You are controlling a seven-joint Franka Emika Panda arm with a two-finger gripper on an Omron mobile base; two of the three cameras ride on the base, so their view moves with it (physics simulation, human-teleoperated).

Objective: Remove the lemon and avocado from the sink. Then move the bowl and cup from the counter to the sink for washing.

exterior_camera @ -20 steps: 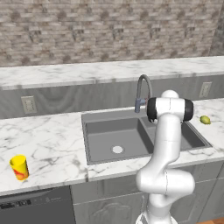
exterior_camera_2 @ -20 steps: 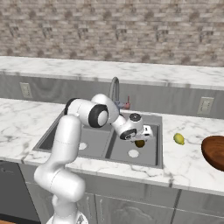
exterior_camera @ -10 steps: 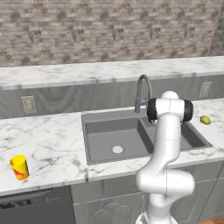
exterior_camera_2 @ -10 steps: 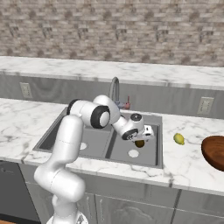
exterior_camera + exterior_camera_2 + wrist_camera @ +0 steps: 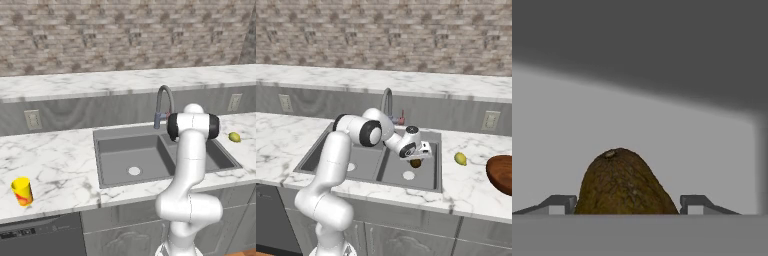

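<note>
A: The tool (image 5: 416, 161) is recorded low in the right basin of the sink (image 5: 321, 150), with the avocado (image 5: 624, 182) set between its two fingertips (image 5: 559, 204). In the hand view a fingertip is seen on each side of the fruit with a narrow gap on both sides; contact cannot be told, so the jaws are noted as spread about the avocado, not as pinching it.

B: Counts?

A: One avocado, one lemon (image 5: 460, 159), one cup (image 5: 22, 191), one bowl (image 5: 501, 172) are counted. Two basins are seen in the sink, each with one white round drain, and one curved faucet (image 5: 164, 104) behind. Two wall outlets are noted on the backsplash.

B: Any writing?

A: No legible lettering or label is found on any item.

B: Appearance and position of the task items?

A: The avocado is noted as brownish-dark, rough-skinned, narrowing upward in the hand view to a pale stem scar; it lies in the right basin just beside the drain. The lemon, yellow-green and oval, is seen on the worktop (image 5: 55, 160) to the right of the sink. The reddish-brown bowl is cut by the frame edge further right. The yellow cup, with a red patch low on its side, stands upright on the worktop well left of the sink.
</note>
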